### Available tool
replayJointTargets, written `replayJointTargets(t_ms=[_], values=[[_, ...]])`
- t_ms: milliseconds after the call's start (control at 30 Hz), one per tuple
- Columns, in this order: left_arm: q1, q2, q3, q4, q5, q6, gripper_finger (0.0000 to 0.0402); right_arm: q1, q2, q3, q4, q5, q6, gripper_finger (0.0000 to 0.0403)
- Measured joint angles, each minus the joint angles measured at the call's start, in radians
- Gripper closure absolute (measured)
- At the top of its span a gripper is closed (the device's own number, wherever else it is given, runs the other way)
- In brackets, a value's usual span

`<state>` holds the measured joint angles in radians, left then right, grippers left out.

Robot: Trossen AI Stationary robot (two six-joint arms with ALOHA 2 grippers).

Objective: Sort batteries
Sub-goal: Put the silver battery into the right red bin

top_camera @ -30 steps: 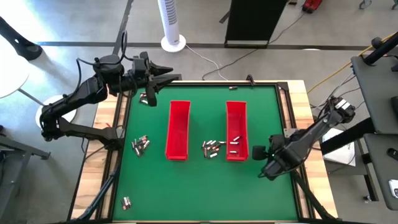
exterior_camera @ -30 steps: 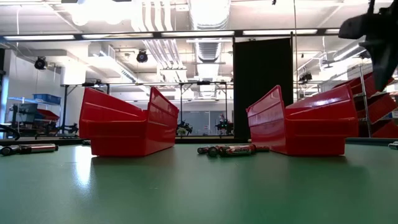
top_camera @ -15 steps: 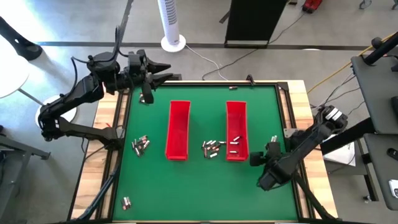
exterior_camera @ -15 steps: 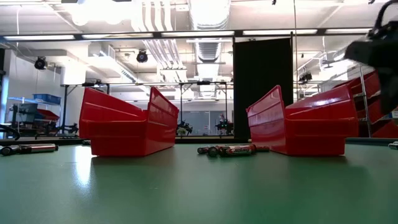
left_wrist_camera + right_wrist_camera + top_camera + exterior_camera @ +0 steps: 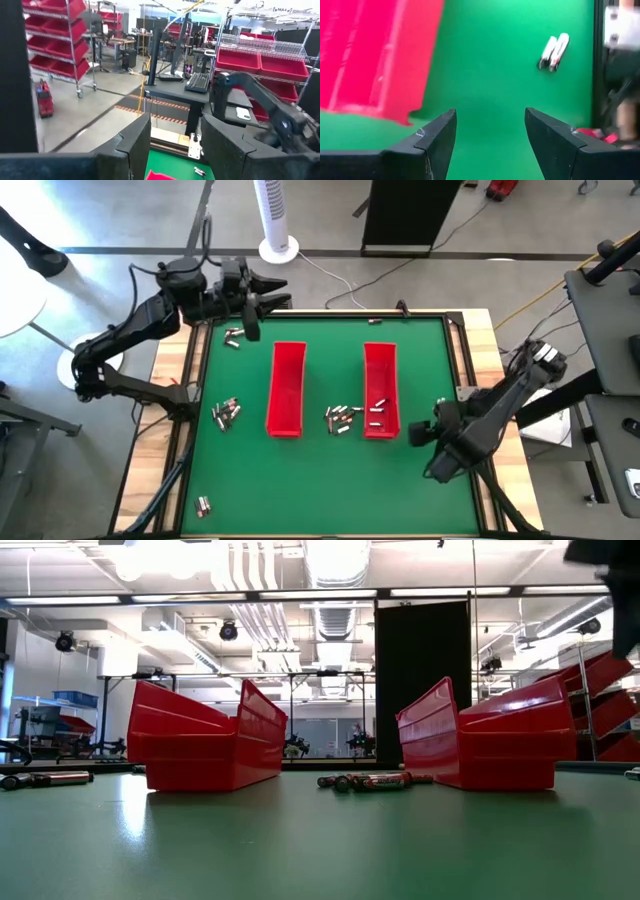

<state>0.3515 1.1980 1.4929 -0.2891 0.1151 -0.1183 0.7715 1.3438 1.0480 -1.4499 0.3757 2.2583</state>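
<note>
Both arms' jaws gape empty – right wrist view catches two batteries [image 5: 554, 51] lying on green mat [image 5: 510, 75]

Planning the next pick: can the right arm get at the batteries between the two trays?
Probably, from above. The right gripper is open and empty, but the right tray stands between it and those batteries.

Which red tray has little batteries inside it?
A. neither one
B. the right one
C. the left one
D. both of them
B: seen from above, a few batteries lie inside the right red tray, while the left red tray shows only its bare red floor.
</note>
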Motion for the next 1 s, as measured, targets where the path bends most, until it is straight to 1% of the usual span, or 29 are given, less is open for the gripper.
replayJointTargets(t_ms=[133,233,300,433,533,633,700,800,833,900,1000], values=[[-0.015,0.023,0.000,0.003,0.074,-0.040,0.0246,-0.063,-0.093,0.064,-0.064,-0.011,-0.251,0.0175],[-0.039,0.033,0.000,0.007,0.086,-0.070,0.0246,-0.141,-0.166,0.105,-0.096,-0.017,-0.476,0.0175],[-0.063,0.034,0.000,0.012,0.086,-0.078,0.0246,-0.211,-0.217,0.124,-0.097,-0.041,-0.667,0.0175],[-0.137,0.029,0.000,0.026,0.069,-0.078,0.0246,-0.378,-0.288,0.141,-0.100,-0.140,-1.118,0.0174],[-0.211,0.028,0.000,0.028,-0.005,-0.065,0.0246,-0.491,-0.309,0.144,-0.100,-0.218,-1.502,0.0174],[-0.290,0.034,0.000,0.028,-0.127,-0.044,0.0246,-0.565,-0.305,0.144,-0.101,-0.278,-1.923,0.0175],[-0.341,0.044,-0.001,0.029,-0.215,-0.035,0.0246,-0.588,-0.297,0.140,-0.104,-0.274,-2.179,0.0178],[-0.408,0.062,-0.002,0.028,-0.319,-0.025,0.0246,-0.610,-0.295,0.109,-0.108,-0.256,-2.550,0.0184],[-0.427,0.069,-0.002,0.027,-0.347,-0.025,0.0246,-0.614,-0.296,0.094,-0.109,-0.249,-2.650,0.0187],[-0.462,0.079,-0.002,0.028,-0.390,-0.025,0.0246,-0.622,-0.298,0.054,-0.110,-0.243,-2.799,0.0193],[-0.503,0.093,-0.002,0.027,-0.436,-0.023,0.0246,-0.627,-0.301,-0.013,-0.112,-0.244,-2.948,0.0203]])
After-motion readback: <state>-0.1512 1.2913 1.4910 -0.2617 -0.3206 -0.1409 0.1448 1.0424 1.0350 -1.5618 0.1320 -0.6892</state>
